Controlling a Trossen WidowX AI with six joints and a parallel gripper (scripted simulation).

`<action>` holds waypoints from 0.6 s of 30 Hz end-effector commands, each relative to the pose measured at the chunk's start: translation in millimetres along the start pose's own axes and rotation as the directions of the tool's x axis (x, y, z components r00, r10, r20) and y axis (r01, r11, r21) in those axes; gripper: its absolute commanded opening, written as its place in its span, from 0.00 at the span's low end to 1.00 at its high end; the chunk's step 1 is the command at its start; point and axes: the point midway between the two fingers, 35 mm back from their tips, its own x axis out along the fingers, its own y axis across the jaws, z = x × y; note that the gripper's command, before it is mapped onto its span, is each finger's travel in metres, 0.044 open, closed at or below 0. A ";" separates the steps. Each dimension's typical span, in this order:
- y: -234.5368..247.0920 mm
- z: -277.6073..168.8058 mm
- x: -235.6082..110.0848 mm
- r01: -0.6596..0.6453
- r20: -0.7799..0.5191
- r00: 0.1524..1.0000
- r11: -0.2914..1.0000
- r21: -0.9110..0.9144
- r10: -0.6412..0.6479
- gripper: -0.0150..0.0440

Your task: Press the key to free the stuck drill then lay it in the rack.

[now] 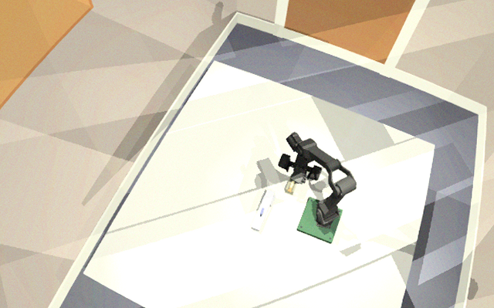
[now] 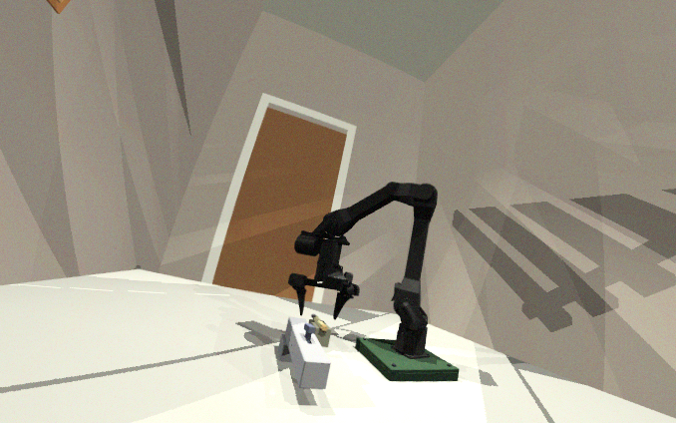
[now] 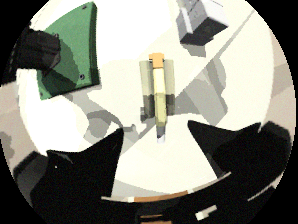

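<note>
The drill (image 3: 157,92) (image 2: 321,325) (image 1: 290,188), pale yellow with an orange end, lies flat in the small grey rack (image 3: 143,90) (image 2: 325,340). My gripper (image 3: 156,127) (image 2: 319,313) (image 1: 298,173) is open wide and empty. It hangs straight above the drill, one finger to each side, not touching it. The white block (image 1: 263,212) (image 2: 310,356) (image 3: 197,10) that held the drill stands beside the rack, with the small blue key (image 2: 309,329) (image 1: 261,212) on its top.
The arm's green base plate (image 1: 318,226) (image 2: 406,368) (image 3: 72,50) lies close to the rack on the other side from the white block. The white table top (image 1: 201,151) stretches wide around them. A brown door (image 2: 279,210) is in the far wall.
</note>
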 end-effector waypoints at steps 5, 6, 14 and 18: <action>-4.1 -2.2 -34.1 0.013 -0.005 1.000 1.000 -0.005 -0.013 1.00; -4.7 -2.5 -38.0 0.013 -0.005 1.000 1.000 -0.005 -0.013 1.00; -18.8 -34.9 -50.2 0.133 -0.116 0.986 0.986 0.098 -0.121 1.00; -32.9 -79.3 -84.9 0.315 -0.281 0.926 0.928 0.200 -0.254 1.00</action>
